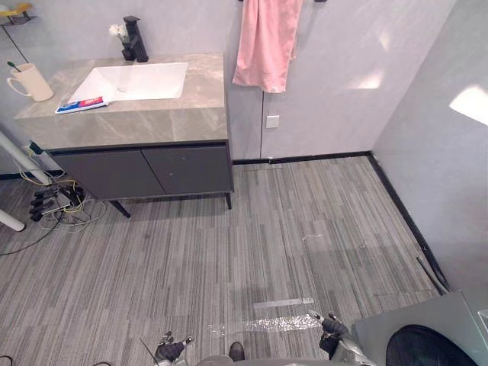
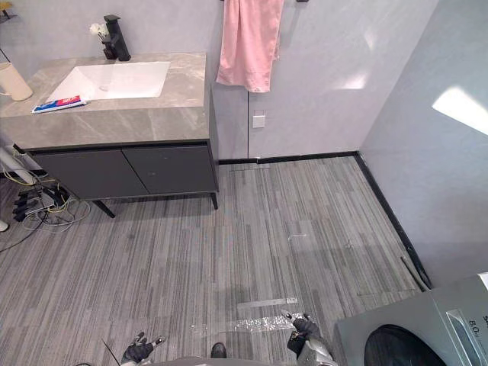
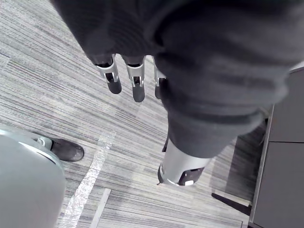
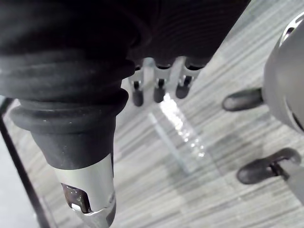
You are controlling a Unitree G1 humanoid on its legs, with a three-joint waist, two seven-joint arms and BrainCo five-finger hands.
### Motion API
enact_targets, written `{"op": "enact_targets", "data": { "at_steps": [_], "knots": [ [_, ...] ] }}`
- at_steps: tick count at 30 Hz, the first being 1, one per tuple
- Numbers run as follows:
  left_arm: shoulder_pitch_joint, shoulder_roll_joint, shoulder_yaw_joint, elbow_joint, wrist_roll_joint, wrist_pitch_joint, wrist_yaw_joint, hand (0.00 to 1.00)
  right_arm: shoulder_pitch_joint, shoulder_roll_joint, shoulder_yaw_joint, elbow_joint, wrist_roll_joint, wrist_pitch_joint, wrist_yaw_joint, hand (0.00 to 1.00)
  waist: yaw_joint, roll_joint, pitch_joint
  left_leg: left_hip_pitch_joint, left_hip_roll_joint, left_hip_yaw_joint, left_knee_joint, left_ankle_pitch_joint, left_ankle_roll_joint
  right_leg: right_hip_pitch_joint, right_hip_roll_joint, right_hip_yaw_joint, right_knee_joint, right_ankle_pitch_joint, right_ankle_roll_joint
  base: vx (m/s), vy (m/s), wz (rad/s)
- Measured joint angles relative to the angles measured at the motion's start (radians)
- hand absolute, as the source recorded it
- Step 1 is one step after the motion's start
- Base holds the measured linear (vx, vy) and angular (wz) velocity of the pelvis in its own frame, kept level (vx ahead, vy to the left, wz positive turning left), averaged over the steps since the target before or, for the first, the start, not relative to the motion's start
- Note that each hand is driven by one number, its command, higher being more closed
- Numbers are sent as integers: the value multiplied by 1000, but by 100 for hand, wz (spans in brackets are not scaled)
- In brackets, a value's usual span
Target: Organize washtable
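Left hand [image 1: 171, 349] and right hand [image 1: 333, 328] hang low, fingers loose and empty, well apart from the washtable [image 1: 152, 114], whose cup [image 1: 32, 82] holds a toothbrush [image 1: 13, 66].

The tabletop [image 1: 194, 107] looks like smooth grey veined stone with a dull sheen, its sink [image 1: 145, 80] glossy white, the tap [image 1: 135, 40] at the back edge matt black and the cup [image 1: 32, 82] at the left edge smoothly glazed cream. A pink towel [image 1: 267, 46] of soft matt cloth hangs on the smooth pale wall [image 1: 335, 91], and a shiny crinkled tape strip [image 1: 278, 323] lies on the matt streaked floor [image 1: 229, 252].
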Motion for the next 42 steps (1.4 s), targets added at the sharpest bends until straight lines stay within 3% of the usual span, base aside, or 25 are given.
{"op": "enact_targets", "data": {
  "at_steps": [17, 23, 25, 26, 28, 29, 30, 32, 34, 35, 37, 40, 41, 42],
  "knots": [
    [1, -1, 0, 5, 21, -16, 0, 0, -3, 0, -28, 11, 1, 0, 0, 0, 3, -2, 1, -11, 1, 13, 0, -1, -1, -1, 4, 3, -23, 10, -6, -4, -3, -1],
    [2, 9, 3, 2, 22, -18, 1, 0, -6, -1, -37, 11, 8, -1, -1, 0, 7, -12, 10, -15, 1, 41, 1, -22, 16, -25, 0, 31, -5, 8, 4, -9, 9, -15],
    [4, 5, 3, -2, 23, -17, 1, 0, -5, -3, -65, 7, 10, -2, -1, 0, 10, 2, 27, 2, 5, 66, 7, -48, 36, -96, -27, 38, 167, -44, 69, 24, 69, -43],
    [5, 2, 3, -5, 23, -17, 1, 0, -8, -5, -75, 0, 17, -4, -1, 0, 18, 7, 47, 15, 10, 86, 12, -56, 45, -158, -49, 31, 309, -54, 75, -7, 103, -56],
    [-2, 18, 0, -14, 26, -14, 1, 0, -9, -14, -81, -37, 35, -15, -1, 0, 26, -10, 96, 14, 12, 102, 111, -126, 48, -319, -160, -27, 681, -76, 25, 17, 110, -30],
    [0, 24, 0, -14, 26, -13, 1, 0, -4, -14, -82, -38, 40, -16, -2, 0, 26, -20, 98, 19, 13, 100, 128, -140, 48, -334, -186, -45, 714, -83, 22, 106, 89, 1],
    [1, 32, 1, -14, 30, -10, 1, 0, 6, -14, -88, -36, 43, -17, -3, 0, 30, -29, 97, 23, 23, 93, 151, -162, 39, -347, -225, -87, 698, -85, 27, 123, 69, 12],
    [-6, 31, 1, -14, 32, -9, 1, 0, 5, -15, -96, -35, 49, -18, -7, 0, 30, -29, 97, 29, 48, 78, 160, -183, 22, -369, -243, -134, 574, -70, 40, 178, 38, 13],
    [-13, 31, 1, -14, 31, -9, 4, 0, -8, -19, -96, -22, 52, -18, -15, 0, 30, -28, 98, 30, 73, 74, 160, -200, -3, -395, -239, -165, 397, -3, 53, 289, -17, 2],
    [-15, 30, 5, -14, 31, -8, 6, 0, -14, -21, -98, -13, 56, -18, -18, 0, 31, -31, 99, 41, 82, 75, 159, -216, -24, -405, -241, -199, 290, 64, 58, 390, -80, -4],
    [-22, 26, 19, -15, 32, -8, 12, 0, -17, -19, -98, -9, 58, -16, -21, 0, 29, -38, 102, 78, 89, 75, 154, -244, -57, -409, -244, -251, 189, 143, 45, 353, -112, 0],
    [-30, 13, 35, -43, 42, -9, 22, 0, -17, -23, -98, -10, 57, -11, -18, 0, 23, -40, 101, 104, 122, 62, 215, -335, -105, -441, -251, -270, 279, 178, -33, 428, -236, 29],
    [-24, -11, 47, -46, 43, -9, 22, 0, -20, -46, -94, -12, 53, -11, -13, 0, 4, -6, 81, 90, 193, 39, 284, -377, -122, -437, -216, -294, 344, 168, -72, 658, -343, 43],
    [-15, -22, 63, -42, 41, -9, 21, 0, -22, -53, -90, -9, 44, -11, -14, 0, 2, 31, 59, 42, 240, 26, 377, -380, -139, -434, -174, -318, 360, 133, -89, 733, -384, 15]
  ]
}}
